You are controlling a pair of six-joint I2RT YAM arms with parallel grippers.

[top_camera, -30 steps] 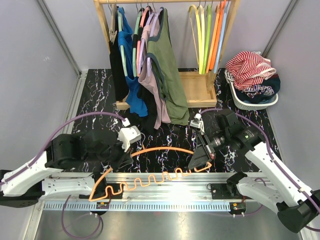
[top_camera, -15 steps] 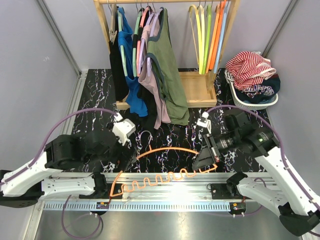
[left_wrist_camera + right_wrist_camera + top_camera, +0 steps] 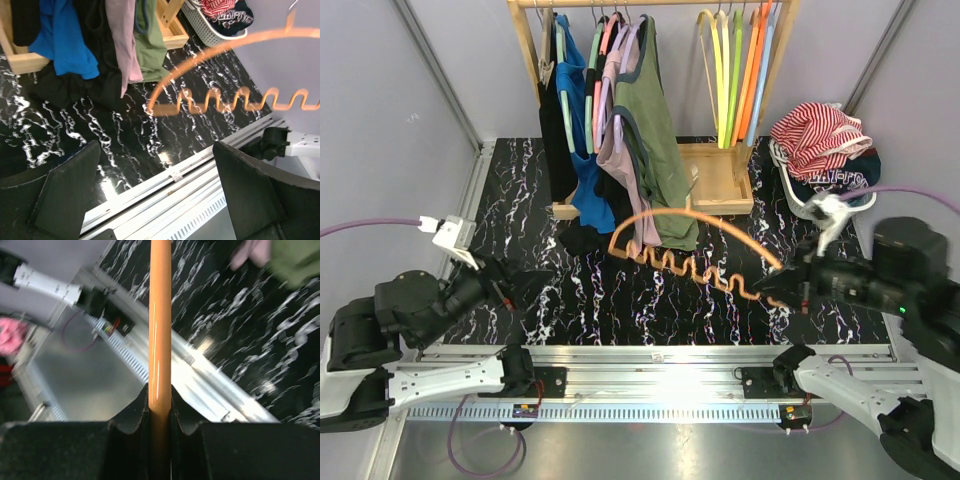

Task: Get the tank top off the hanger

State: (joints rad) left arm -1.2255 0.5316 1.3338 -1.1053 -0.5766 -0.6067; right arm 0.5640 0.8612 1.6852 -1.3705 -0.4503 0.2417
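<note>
An empty orange hanger point(image 3: 692, 267) with a wavy lower bar hangs tilted in the air over the table's middle. My right gripper point(image 3: 790, 292) is shut on its right end; in the right wrist view the orange rod point(image 3: 160, 315) runs straight up from between the closed jaws point(image 3: 160, 405). My left gripper point(image 3: 520, 285) stands wide open and empty at the near left, well apart from the hanger point(image 3: 225, 100); nothing lies between its fingers point(image 3: 157, 195). A black tank top point(image 3: 582, 238) lies crumpled on the marbled table by the rack's foot, also in the left wrist view point(image 3: 65, 85).
A wooden rack point(image 3: 715, 180) at the back holds several hanging garments point(image 3: 650, 130) and empty coloured hangers point(image 3: 735, 70). A white basket point(image 3: 817, 208) of clothes sits at the back right. A metal rail point(image 3: 650, 360) runs along the near edge.
My left gripper has opened and drawn back to the left. The right gripper has lifted the hanger up and swung it right, toward the rack.
</note>
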